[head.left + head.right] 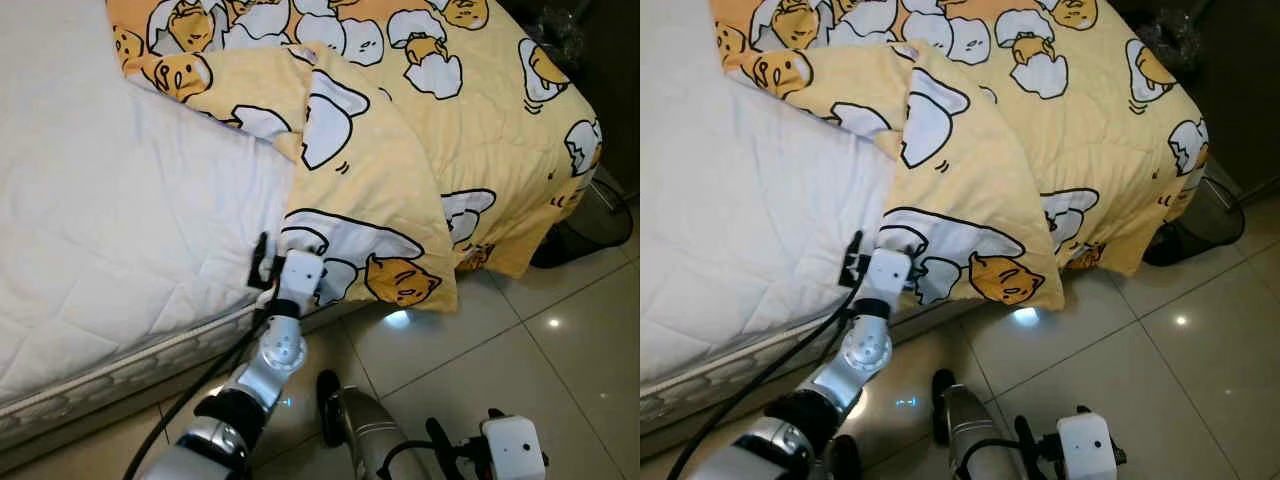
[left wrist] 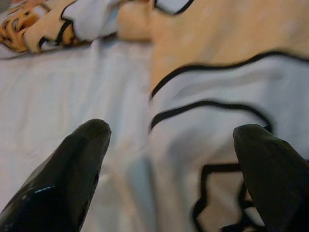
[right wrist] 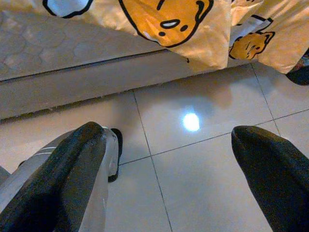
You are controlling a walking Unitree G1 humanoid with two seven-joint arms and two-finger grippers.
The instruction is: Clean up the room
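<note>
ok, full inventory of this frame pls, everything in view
blanket: one, yellow with white egg cartoon print, spread over the bed, one corner folded back, edge hanging toward the floor
mattress: one, white quilted, bare where the blanket is folded back
floor: pale glossy tiles, beside the bed
dark round object: one, black, on the floor past the bed corner, cannot tell what
left hand: open, fingers at the blanket's folded edge on the mattress
right hand: open, high over the floor tiles
</note>
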